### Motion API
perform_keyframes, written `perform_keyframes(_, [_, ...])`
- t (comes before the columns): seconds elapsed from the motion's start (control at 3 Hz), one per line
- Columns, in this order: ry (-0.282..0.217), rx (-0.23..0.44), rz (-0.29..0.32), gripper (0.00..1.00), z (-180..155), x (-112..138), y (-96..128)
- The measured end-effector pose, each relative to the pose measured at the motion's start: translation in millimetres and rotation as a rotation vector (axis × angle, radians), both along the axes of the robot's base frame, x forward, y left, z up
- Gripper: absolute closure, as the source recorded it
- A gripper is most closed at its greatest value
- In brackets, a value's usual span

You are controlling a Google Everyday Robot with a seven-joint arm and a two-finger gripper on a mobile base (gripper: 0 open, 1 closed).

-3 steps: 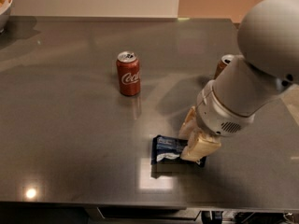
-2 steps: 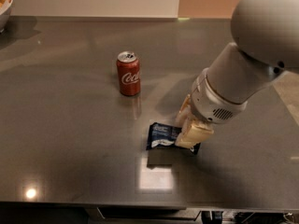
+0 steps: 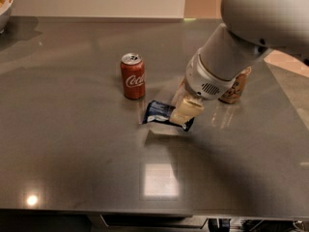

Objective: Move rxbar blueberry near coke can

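Pale grey rounded arm (image 3: pixel 258 18), vented white wrist collar (image 3: pixel 206 82), cream pincer (image 3: pixel 186 114) gripping rxbar blueberry (image 3: pixel 158 112)

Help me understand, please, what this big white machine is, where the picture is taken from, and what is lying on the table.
The white shape is a robot arm, which sits on a mobile base that is out of view. There is one camera view, looking down at a grey table; where the camera is mounted is not known. At the arm's tip is a two-finger gripper, closed on the rxbar blueberry, a dark blue snack bar. It holds the bar just right of the red coke can, seemingly not touching it. A tan-brown can stands partly hidden behind the arm, and a bowl shows at the top left corner.
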State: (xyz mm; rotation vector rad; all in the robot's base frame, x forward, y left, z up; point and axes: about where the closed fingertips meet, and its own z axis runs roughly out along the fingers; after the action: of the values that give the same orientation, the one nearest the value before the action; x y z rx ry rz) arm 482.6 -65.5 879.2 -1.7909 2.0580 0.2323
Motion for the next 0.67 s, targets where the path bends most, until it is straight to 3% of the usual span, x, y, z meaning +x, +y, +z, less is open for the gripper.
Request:
perform_keyframes(0.33, [-0.009, -0.001, -0.041, 1.0, -4.1, 32.6, 2.6])
perform_keyframes(0.67, [-0.007, -0.011, -0.075, 0.82, -10.6, 55.3, 4.5])
